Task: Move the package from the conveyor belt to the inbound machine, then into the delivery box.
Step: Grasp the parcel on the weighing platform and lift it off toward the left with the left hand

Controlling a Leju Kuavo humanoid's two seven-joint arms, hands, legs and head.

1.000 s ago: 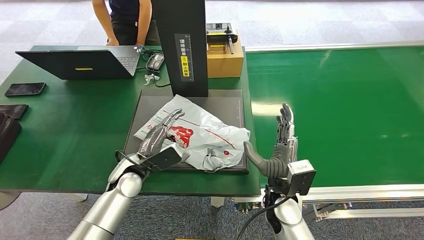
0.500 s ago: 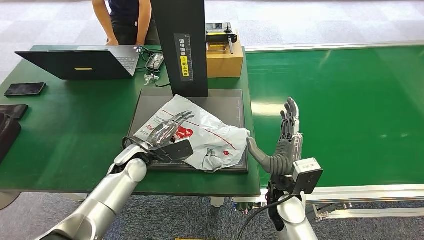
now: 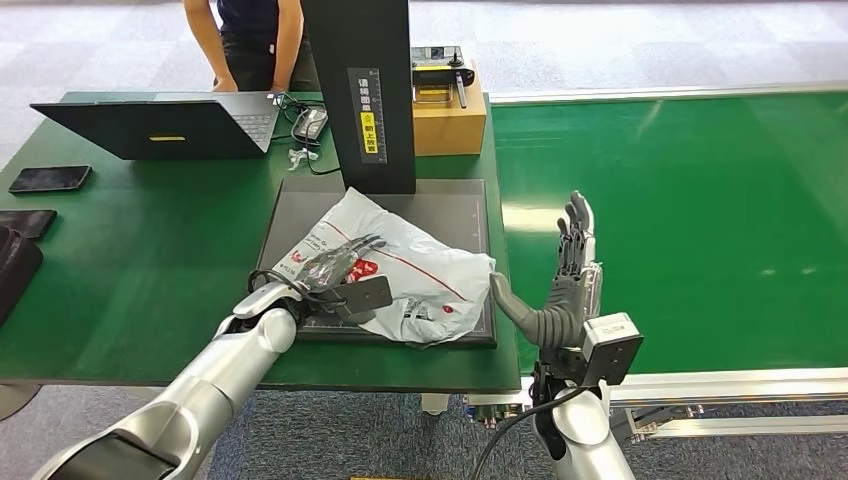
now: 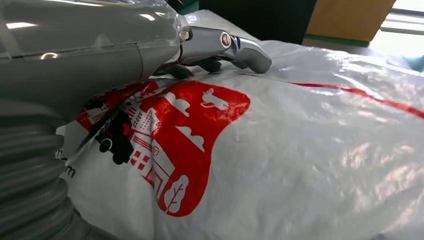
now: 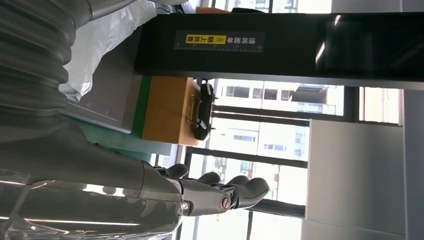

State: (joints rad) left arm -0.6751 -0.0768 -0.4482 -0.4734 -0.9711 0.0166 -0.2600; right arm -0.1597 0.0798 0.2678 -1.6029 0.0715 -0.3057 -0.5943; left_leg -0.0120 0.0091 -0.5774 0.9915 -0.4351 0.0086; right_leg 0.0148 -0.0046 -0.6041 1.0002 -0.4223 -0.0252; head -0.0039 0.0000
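The package [image 3: 420, 275] is a white plastic bag with a red print, lying crumpled on the grey plate [image 3: 450, 205] of the inbound machine, in front of its black column [image 3: 365, 90]. My left hand [image 3: 335, 268] rests flat on the bag's left half with its fingers stretched out over the red print. Up close, the thumb [image 4: 225, 45] lies on the bag [image 4: 280, 150], with nothing pinched. My right hand [image 3: 560, 290] stands upright and open just off the bag's right end, thumb pointing at it, between the plate and the green conveyor belt [image 3: 680, 220].
A laptop [image 3: 160, 125], a phone [image 3: 50, 178] and cables lie on the green table to the left. A cardboard box [image 3: 450, 115] with a scanner on top stands right of the column. A person [image 3: 250, 40] stands behind the table.
My left hand has moved down onto the package. The right hand has risen a little and stays open beside the bag's right end.
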